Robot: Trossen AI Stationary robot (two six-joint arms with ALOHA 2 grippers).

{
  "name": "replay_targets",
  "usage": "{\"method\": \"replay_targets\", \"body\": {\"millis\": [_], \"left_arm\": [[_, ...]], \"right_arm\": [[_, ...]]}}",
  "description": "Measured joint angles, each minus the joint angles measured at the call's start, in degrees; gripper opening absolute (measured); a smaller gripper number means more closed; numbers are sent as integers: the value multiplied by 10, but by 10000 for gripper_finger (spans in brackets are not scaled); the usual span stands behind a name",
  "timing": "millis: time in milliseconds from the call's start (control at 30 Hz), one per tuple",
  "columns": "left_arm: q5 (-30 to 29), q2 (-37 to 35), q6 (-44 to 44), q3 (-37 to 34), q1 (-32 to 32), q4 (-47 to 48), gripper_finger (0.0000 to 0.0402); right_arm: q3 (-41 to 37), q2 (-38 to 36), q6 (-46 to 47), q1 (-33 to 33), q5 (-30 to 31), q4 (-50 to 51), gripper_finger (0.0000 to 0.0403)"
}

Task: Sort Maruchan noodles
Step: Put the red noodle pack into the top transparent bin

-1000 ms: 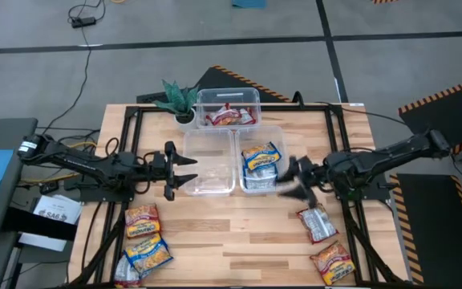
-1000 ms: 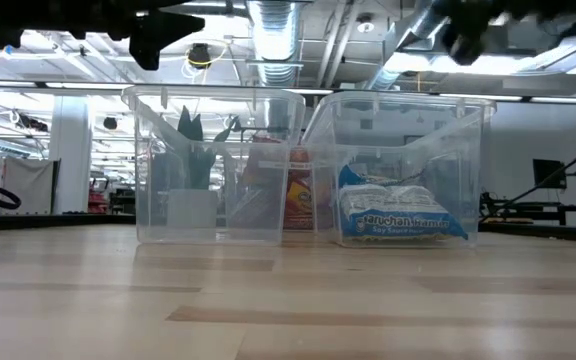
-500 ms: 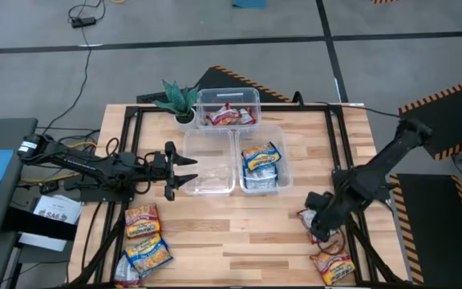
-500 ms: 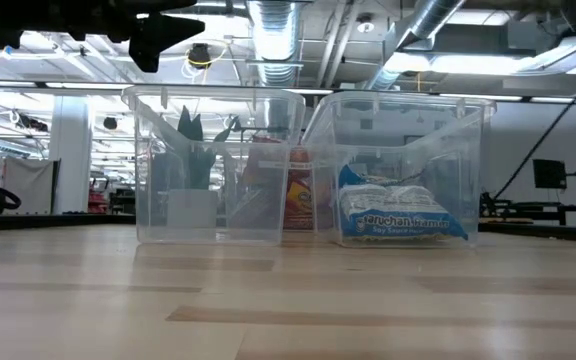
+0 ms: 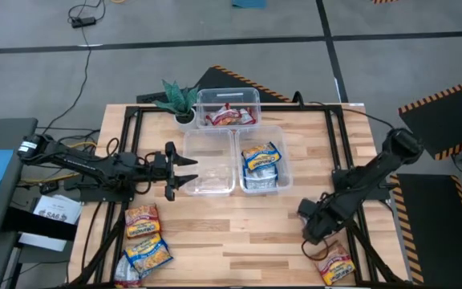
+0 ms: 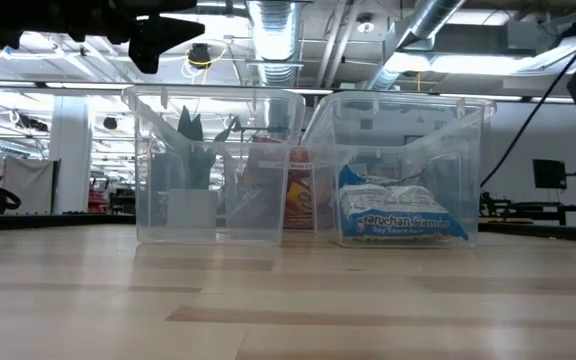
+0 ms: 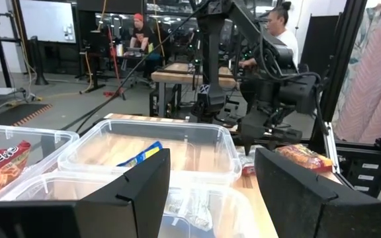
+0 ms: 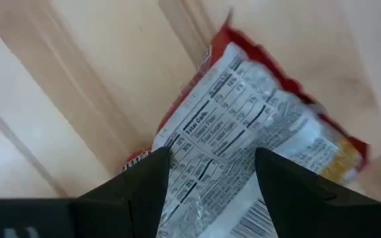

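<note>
Wood planks form the table, on which three clear bins are grouped: one empty, one with blue-and-silver packets, one with a red packet. Yellow-orange packets are stacked at the near left corner. The right gripper is spread wide over a red-and-silver packet lying face-down, not gripped. The left gripper is held wide beside the empty bin.

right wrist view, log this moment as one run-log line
right tool: open, over red-and-silver packet, label side up | left tool: open, waiting beside empty bin | blue packet: binned
</note>
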State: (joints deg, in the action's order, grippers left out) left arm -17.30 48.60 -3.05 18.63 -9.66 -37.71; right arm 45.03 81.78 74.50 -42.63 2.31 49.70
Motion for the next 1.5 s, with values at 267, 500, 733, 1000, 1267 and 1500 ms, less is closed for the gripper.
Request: {"method": "replay_targets", "body": {"millis": [267,500,733,1000,1267,1500], "left_arm": [[0,0,0,0,0,8,208],[0,0,0,0,0,9,208],[0,0,0,0,0,9,208],[0,0,-2,0,0,7,208],[-1,0,-2,0,0,6,208],[-3,0,-2,0,0,5,208]], "right_arm": [[2,65,-30,1,-1,7,248],[3,84,-56,7,-10,5,154],[48,68,-114,16,-29,14,17],[176,12,-225,20,-23,-50,7],[307,-10,-516,44,43,-157,7],[356,-10,-766,154,187,-156,7]]}}
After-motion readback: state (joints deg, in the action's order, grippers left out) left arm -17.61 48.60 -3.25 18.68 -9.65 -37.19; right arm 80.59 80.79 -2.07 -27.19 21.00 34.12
